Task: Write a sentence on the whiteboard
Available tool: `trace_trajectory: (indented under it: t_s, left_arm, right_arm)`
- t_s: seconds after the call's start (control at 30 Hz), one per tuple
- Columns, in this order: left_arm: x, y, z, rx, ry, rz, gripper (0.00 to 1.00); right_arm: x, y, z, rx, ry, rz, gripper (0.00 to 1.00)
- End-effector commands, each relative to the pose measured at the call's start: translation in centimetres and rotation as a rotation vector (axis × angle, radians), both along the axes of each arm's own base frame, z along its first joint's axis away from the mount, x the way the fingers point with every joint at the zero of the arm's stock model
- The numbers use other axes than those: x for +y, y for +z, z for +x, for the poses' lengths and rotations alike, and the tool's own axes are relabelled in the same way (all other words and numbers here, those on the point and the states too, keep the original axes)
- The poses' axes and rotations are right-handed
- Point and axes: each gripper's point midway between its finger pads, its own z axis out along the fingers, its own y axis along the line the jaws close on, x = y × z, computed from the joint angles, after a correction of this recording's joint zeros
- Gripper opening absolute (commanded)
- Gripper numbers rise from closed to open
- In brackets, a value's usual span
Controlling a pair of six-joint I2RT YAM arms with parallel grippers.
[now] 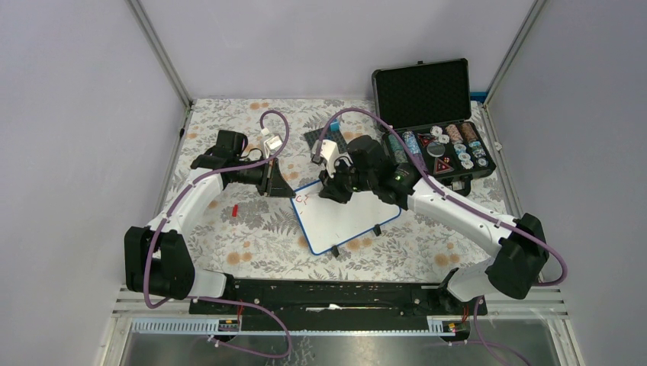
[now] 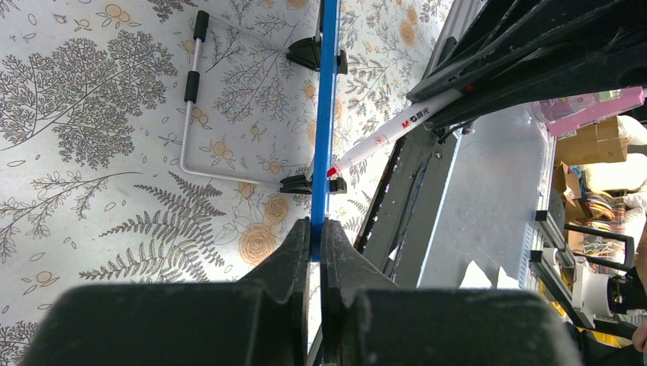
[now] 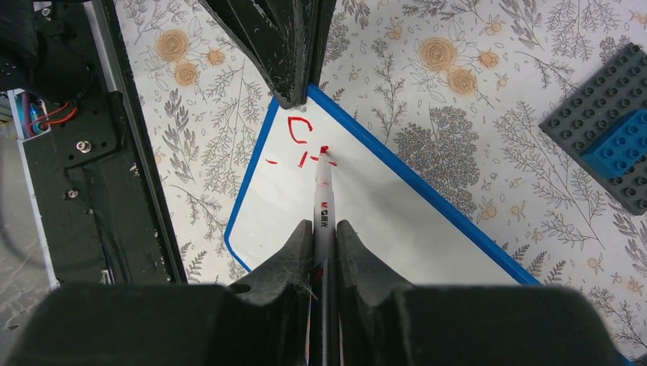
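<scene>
The whiteboard (image 1: 343, 221), white with a thin blue rim, lies tilted on the floral tablecloth at the centre. My left gripper (image 1: 284, 187) is shut on its far left corner; in the left wrist view the jaws (image 2: 315, 229) pinch the blue rim (image 2: 326, 114) edge-on. My right gripper (image 3: 324, 227) is shut on a white marker (image 3: 323, 191) whose red tip touches the whiteboard (image 3: 381, 221) beside red strokes (image 3: 299, 131), a "C" and short dashes. The marker (image 2: 397, 130) meets the board from the right in the left wrist view.
An open black foam-lined case (image 1: 431, 114) with chips stands at the back right. A grey studded plate (image 3: 603, 114) carrying a blue brick (image 3: 622, 141) lies behind the board. A small red piece (image 1: 234, 210) lies left of the board. A wire stand (image 2: 191, 114) rests beneath it.
</scene>
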Motion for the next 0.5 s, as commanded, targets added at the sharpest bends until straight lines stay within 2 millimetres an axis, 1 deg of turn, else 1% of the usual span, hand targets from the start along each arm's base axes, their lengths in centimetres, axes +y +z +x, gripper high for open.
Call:
trace_trajectory:
  t_s: [0.0, 0.27, 0.47]
  left_arm:
    - [-0.1, 0.3, -0.4, -0.019, -0.016, -0.010, 0.00]
    - [-0.2, 0.2, -0.3, -0.014, -0.017, -0.010, 0.00]
    - [-0.1, 0.1, -0.3, -0.014, -0.015, -0.008, 0.00]
  right_arm:
    - [-0.1, 0.6, 0.3, -0.033, -0.005, 0.022, 0.00]
    - [-0.7, -0.3, -0.3, -0.018, 0.000, 0.008, 0.00]
    - [-0.9, -0.4, -0.5, -0.020, 0.002, 0.006, 0.00]
